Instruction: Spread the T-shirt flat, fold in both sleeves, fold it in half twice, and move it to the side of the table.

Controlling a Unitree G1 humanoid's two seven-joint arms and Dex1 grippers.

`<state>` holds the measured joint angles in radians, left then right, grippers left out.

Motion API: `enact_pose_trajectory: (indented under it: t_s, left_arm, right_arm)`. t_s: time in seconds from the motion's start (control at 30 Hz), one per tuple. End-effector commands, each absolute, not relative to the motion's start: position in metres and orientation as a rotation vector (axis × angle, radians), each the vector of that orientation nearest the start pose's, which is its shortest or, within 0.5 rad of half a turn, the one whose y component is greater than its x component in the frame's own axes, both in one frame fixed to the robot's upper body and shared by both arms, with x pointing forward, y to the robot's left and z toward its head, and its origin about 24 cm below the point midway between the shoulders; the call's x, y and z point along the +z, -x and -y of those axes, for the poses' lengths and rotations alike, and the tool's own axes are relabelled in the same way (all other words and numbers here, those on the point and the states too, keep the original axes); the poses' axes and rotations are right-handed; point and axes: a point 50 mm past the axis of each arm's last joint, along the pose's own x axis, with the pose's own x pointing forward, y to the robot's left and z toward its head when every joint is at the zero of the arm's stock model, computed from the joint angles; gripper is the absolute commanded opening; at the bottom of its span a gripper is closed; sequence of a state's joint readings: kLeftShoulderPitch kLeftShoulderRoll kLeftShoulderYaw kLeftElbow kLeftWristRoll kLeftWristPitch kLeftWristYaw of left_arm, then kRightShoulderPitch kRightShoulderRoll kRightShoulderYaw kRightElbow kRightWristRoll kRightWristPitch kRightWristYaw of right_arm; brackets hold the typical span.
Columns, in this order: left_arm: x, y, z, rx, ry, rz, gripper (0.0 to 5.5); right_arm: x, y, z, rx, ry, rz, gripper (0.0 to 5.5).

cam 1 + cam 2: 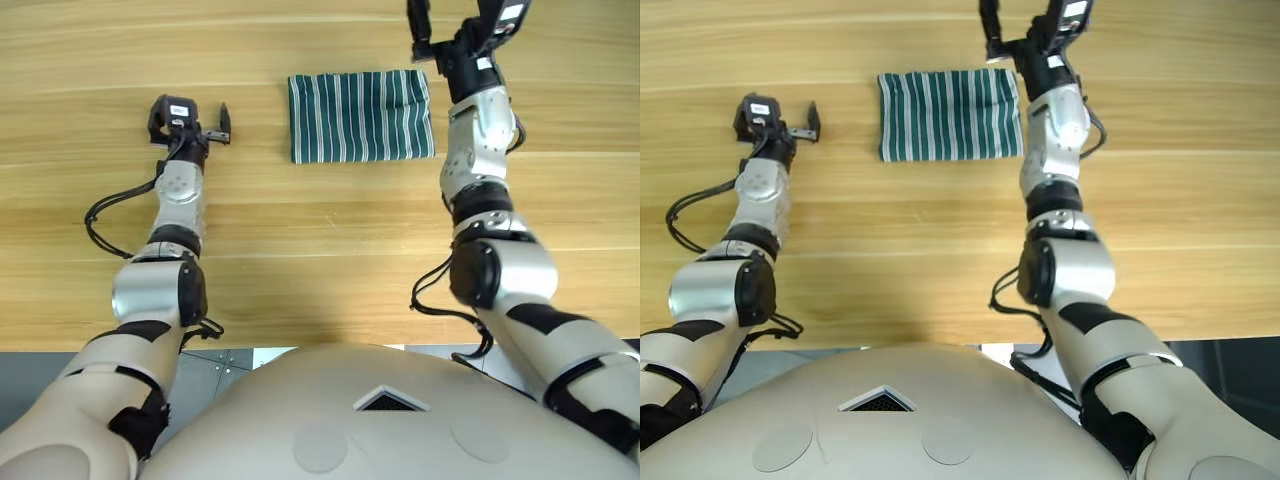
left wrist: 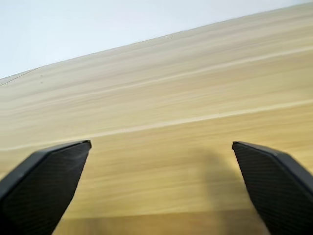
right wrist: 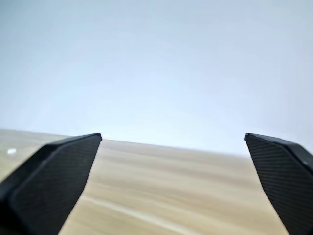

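- Table [image 1: 320, 230]: light wood, with grain in long bands running left to right and a few paler lines along it.
- Floor [image 1: 30, 360]: a dark grey strip below the table's near edge, with what may be tile joints near the middle.
- Wall [image 3: 156, 63]: plain and pale, rising beyond the table's far edge.

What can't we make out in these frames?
- Tucked sleeves and layer count of the folded green-and-white striped T-shirt: hidden inside the folds, eye views.
- Right gripper fingertips: cut off by the top edge, eye views.
- Light wooden table side edges: beyond the frame, so the T-shirt's distance from a side is unclear.
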<state>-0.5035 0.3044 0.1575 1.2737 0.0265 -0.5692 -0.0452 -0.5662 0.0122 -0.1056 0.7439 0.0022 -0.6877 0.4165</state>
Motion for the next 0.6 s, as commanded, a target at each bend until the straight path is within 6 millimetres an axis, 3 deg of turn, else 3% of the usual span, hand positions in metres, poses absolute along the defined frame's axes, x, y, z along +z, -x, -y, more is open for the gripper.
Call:
enact_pose_trajectory:
  t_s: [0.03,0.1,0.17,0.37,0.6]
  left_arm:
    - [-0.06,-0.263,-0.24,0.116,-0.205,-0.35,5.36]
    - [-0.06,-0.265,-0.23,0.09,-0.215,-0.339,5.36]
    - [-0.061,-0.267,-0.225,0.08,-0.22,-0.338,5.36]
    - [-0.062,-0.267,-0.223,0.097,-0.2,-0.349,5.36]
    - [-0.065,-0.262,-0.228,0.12,-0.186,-0.366,5.36]
  right_arm:
    - [0.062,-0.302,0.062,0.614,0.278,0.423,5.4]
    - [0.036,-0.294,0.053,0.648,0.345,0.311,5.4]
    - [0.022,-0.293,0.051,0.662,0.397,0.251,5.4]
    - [0.035,-0.33,0.067,0.551,0.396,0.182,5.4]
    - [0.03,-0.341,0.078,0.515,0.272,0.064,5.4]
